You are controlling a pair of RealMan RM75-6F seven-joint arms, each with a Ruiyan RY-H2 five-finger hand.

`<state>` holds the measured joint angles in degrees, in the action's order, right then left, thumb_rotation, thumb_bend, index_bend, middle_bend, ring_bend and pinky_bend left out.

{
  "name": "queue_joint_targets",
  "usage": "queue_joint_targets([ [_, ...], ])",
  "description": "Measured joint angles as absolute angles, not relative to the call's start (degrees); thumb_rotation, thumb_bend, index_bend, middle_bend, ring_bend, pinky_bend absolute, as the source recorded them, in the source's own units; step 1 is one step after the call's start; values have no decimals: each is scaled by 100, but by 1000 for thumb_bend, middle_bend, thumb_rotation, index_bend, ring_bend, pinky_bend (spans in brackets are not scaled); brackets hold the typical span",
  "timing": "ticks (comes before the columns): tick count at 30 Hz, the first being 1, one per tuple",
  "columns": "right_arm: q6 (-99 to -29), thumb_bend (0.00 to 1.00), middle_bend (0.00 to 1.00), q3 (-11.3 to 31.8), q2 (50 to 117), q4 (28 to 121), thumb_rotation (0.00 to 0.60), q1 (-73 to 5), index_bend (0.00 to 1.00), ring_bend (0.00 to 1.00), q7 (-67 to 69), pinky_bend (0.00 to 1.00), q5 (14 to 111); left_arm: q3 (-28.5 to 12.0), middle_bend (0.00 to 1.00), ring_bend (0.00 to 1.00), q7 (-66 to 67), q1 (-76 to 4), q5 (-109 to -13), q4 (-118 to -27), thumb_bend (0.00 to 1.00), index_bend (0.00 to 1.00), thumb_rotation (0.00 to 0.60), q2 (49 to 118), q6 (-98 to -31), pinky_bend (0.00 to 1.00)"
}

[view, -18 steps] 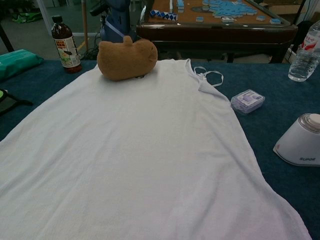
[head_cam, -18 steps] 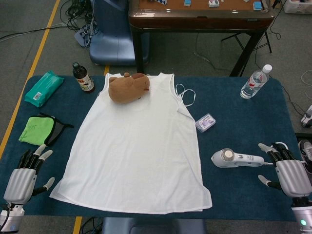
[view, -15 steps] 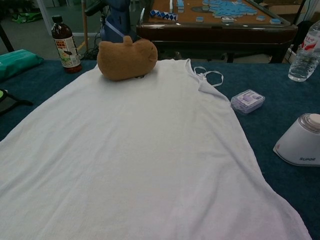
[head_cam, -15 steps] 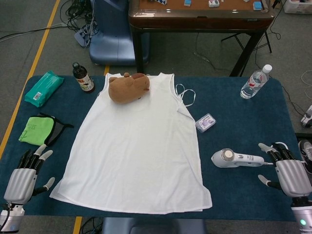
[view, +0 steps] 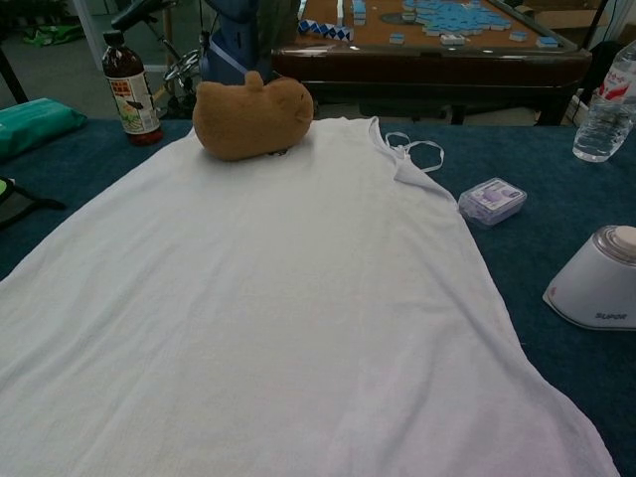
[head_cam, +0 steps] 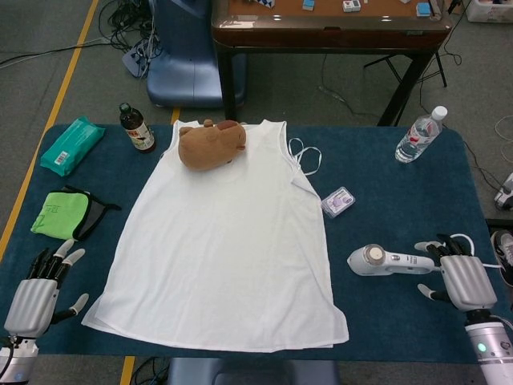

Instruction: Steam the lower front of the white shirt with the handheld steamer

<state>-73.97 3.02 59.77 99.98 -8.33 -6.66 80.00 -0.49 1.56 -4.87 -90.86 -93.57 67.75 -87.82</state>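
A white sleeveless shirt (head_cam: pixel 224 241) lies flat on the blue table, hem toward me; it fills most of the chest view (view: pixel 268 318). The white handheld steamer (head_cam: pixel 389 260) lies on its side to the right of the hem, its head (view: pixel 601 278) at the chest view's right edge. My right hand (head_cam: pixel 460 279) sits just beyond the steamer's handle end, fingers apart and reaching toward it, holding nothing. My left hand (head_cam: pixel 36 293) rests at the front left corner, fingers spread and empty, a little left of the shirt's hem corner. Neither hand shows in the chest view.
A brown plush toy (head_cam: pixel 210 144) lies on the shirt's collar. A dark bottle (head_cam: pixel 137 128), teal packet (head_cam: pixel 72 146) and green cloth (head_cam: pixel 62 213) sit on the left. A small purple case (head_cam: pixel 337 201) and water bottle (head_cam: pixel 418 135) are on the right.
My right hand has moved a little left and away from me, closer to the steamer's handle end. The left hand, shirt and steamer have stayed put.
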Motion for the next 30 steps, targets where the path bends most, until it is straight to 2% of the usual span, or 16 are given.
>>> queue_joint_targets([
  [11,-6401,150,335,480,6650,9244,600,-1391,342,131,-697,194,7229,-51,51,77,51,-437,-9037,-9264,224,150,600,6751,-8816,0],
  [15,-6229,207,343,512,6799,9079,600,-1526,384,131,-718,194,7131,-54,51,77,32,-424,-9017,-9239,223,150,600,6754,-8821,0],
  [24,-5978,223,355,536,7009,8796,600,-1690,419,136,-715,194,6928,-52,51,77,-17,-405,-9004,-9192,224,150,600,6760,-8822,0],
  [30,-5836,287,369,534,7122,8630,600,-1768,472,146,-695,195,6800,-56,50,77,-36,-397,-8997,-9168,224,150,600,6763,-8825,0],
])
